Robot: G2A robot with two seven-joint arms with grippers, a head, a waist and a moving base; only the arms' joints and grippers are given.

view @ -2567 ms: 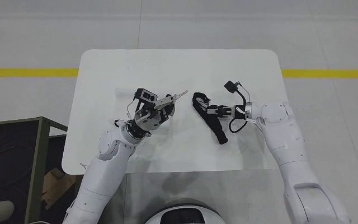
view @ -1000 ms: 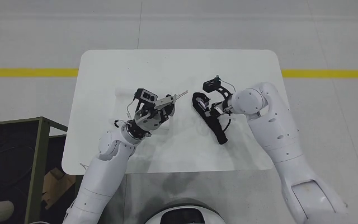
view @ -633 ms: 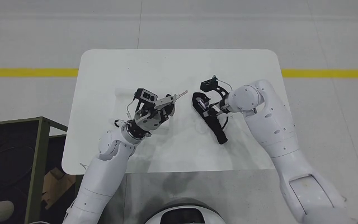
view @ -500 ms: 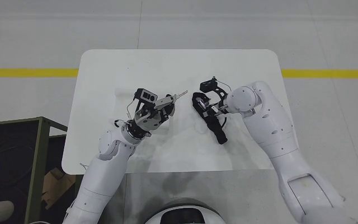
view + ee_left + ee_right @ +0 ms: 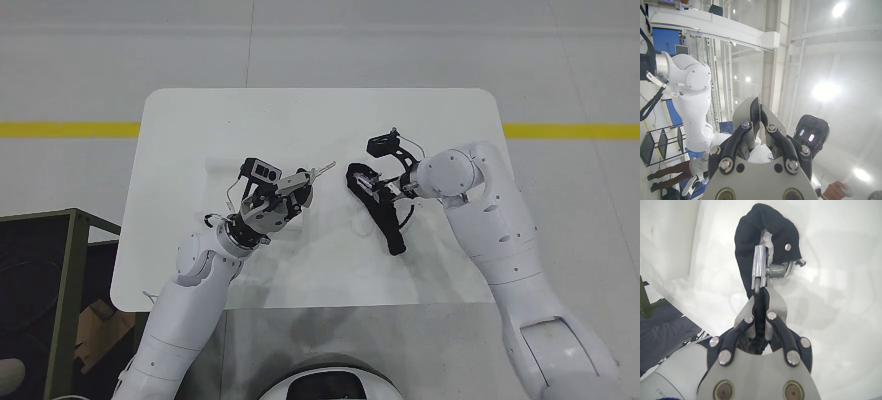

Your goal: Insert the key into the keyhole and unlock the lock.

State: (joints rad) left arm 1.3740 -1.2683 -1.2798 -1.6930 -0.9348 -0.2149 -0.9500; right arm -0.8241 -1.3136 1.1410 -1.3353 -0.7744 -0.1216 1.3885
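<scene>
Holds key [image 5: 322, 169] pinched in left pincer [image 5: 759, 106], tip near lock [image 5: 384, 215] but apart. Clamps right pincer [image 5: 761, 293] tight on sleeve's end just below metal ring at lock's chrome end, black sleeve lying on counter [image 5: 200, 130].

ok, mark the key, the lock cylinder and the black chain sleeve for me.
key [image 5: 757, 287]: right wrist view, grey head sticking out of the cylinder's end.
lock cylinder [image 5: 759, 260]: right wrist view, middle of the chrome barrel.
black chain sleeve [image 5: 744, 241]: right wrist view, fabric fold beside the barrel.
</scene>
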